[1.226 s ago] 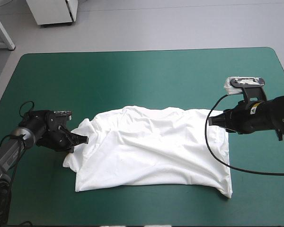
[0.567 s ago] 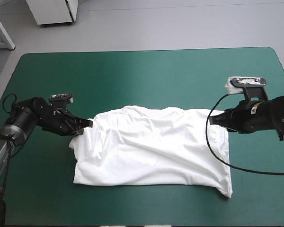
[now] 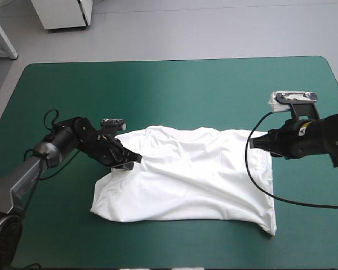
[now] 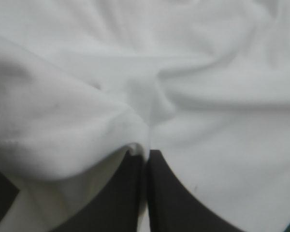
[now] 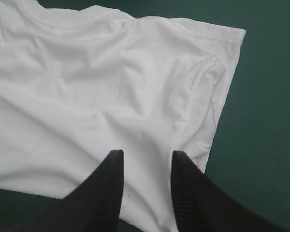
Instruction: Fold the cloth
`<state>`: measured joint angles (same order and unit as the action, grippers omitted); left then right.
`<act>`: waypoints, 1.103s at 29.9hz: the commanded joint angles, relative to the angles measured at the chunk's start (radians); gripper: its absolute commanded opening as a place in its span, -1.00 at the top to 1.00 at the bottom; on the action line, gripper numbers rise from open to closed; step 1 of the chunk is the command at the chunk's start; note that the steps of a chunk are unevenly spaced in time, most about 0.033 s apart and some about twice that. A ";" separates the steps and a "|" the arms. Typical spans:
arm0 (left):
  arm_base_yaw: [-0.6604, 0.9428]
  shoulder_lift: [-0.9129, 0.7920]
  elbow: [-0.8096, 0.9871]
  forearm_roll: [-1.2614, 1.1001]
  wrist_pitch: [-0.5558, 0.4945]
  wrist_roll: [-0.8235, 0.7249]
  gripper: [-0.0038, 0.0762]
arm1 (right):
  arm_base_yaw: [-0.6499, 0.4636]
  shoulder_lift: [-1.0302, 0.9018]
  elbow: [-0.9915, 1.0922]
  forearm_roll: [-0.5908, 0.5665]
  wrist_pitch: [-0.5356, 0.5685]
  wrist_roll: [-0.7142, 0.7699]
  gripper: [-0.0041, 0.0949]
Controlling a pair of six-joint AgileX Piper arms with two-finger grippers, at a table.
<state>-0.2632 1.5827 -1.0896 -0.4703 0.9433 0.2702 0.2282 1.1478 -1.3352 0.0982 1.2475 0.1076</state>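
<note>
High view: the left pincer [image 3: 129, 161] pinched the T-shirt [image 3: 197, 174] at its left edge on the counter [image 3: 174, 90]; the right pincer [image 5: 146, 153] stood spread over its right side.

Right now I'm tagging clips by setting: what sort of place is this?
Likely a robot test bench: a table with a teal-green cover, the left hand gripping a T-shirt, the right hand open at its other end.

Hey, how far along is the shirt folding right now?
Partway. The T-shirt lies partly folded on the table. The left claw is shut on its left edge, held over the body; the right claw is open over the opposite end. Folded layers already show; some folding remains.
</note>
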 commanded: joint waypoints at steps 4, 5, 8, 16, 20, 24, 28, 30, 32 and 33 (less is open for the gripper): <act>-0.009 0.079 -0.030 -0.035 -0.007 -0.004 0.93 | -0.003 -0.024 -0.030 -0.005 -0.030 0.003 0.27; -0.009 0.084 -0.030 -0.033 -0.007 -0.004 0.92 | -0.003 -0.024 -0.030 -0.005 -0.030 0.003 0.27; -0.009 0.084 -0.030 -0.009 -0.008 -0.002 0.86 | -0.003 -0.024 -0.032 -0.006 -0.030 0.003 0.27; -0.009 0.077 -0.033 0.009 0.063 0.002 -0.02 | -0.003 -0.024 -0.032 -0.013 -0.030 0.003 0.27; -0.009 0.035 -0.033 0.009 0.081 0.019 -0.15 | -0.003 -0.024 -0.032 -0.014 -0.030 0.003 0.27; -0.009 -0.045 -0.033 0.011 0.076 0.020 -0.14 | -0.003 -0.024 -0.032 -0.014 -0.030 0.003 0.27; -0.009 -0.135 -0.059 0.026 0.077 0.020 -0.14 | -0.003 -0.024 -0.032 -0.014 -0.030 0.003 0.27; -0.009 -0.168 -0.079 0.029 0.079 0.020 -0.14 | -0.003 -0.024 -0.032 -0.014 -0.030 0.003 0.27; -0.009 -0.205 -0.107 0.030 0.082 0.020 -0.14 | -0.003 -0.024 -0.032 -0.014 -0.030 0.003 0.27; -0.009 -0.218 -0.122 0.030 0.091 0.020 -0.14 | -0.003 -0.024 -0.032 -0.014 -0.030 0.003 0.27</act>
<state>-0.2680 1.4403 -1.1517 -0.4123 1.0311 0.2899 0.2282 1.1478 -1.3362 0.0870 1.2475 0.1110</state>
